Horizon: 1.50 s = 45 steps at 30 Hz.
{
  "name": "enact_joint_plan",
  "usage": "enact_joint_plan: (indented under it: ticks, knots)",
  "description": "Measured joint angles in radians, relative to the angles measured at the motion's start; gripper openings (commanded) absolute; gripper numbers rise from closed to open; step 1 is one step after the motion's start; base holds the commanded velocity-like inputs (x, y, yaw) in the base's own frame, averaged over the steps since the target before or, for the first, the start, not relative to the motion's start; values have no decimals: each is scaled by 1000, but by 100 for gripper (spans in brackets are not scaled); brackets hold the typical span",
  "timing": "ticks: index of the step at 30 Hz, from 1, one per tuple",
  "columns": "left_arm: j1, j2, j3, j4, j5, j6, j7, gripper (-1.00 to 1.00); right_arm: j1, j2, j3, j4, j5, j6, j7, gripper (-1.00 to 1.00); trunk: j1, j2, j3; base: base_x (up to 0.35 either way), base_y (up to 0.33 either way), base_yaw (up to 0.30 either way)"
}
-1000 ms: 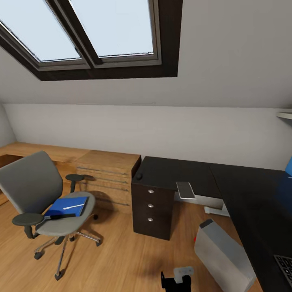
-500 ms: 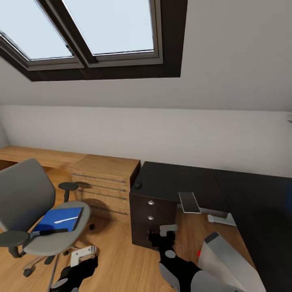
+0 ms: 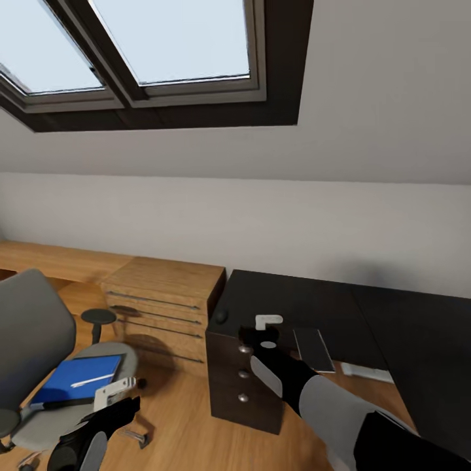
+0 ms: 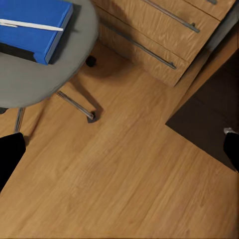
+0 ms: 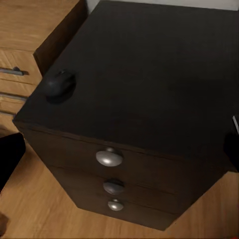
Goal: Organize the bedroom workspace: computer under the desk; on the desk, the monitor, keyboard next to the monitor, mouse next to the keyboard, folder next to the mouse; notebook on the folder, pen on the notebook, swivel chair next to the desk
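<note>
The black desk (image 3: 307, 297) spreads ahead of me, its knobbed drawers (image 5: 109, 158) just below my right gripper (image 3: 261, 330), whose fingers stand apart around nothing. A dark mouse (image 5: 59, 83) sits on the desk's near corner, beside the light wooden cabinet (image 3: 167, 294). To my left stands the swivel chair (image 3: 29, 340), apart from the desk, with the blue folder (image 4: 30, 25) lying flat on its seat and a white pen (image 4: 30, 25) across it. My left gripper (image 3: 111, 409) hangs over the floor near the chair, spread wide and empty.
</note>
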Motion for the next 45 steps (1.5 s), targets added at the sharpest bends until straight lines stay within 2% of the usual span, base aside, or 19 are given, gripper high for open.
enact_joint_plan:
  ticks: [3,9,21,28,40,45]
  knots:
    - [0,-1,-12,-1,-1,0,1,100,0,4,3,-2,0,0,0,100,0,0,0,332,0,-41]
    - [0,1,-12,-6,-1,0,0,100,2,4,5,-2,0,0,1,100,0,0,-2,332,0,-27]
    - [0,0,-11,-7,0,1,1,100,5,8,7,1,-2,1,2,100,0,0,-2,283,111,259]
    - [0,-1,-14,-6,0,2,1,100,5,10,8,2,-2,1,-1,100,0,0,-5,43,26,220]
    - [0,-1,-14,-6,0,2,1,100,5,9,7,14,5,1,3,100,0,0,-6,235,1,21]
    - [0,-1,-14,-6,0,1,1,100,5,10,11,64,12,3,4,100,0,0,-6,299,0,0]
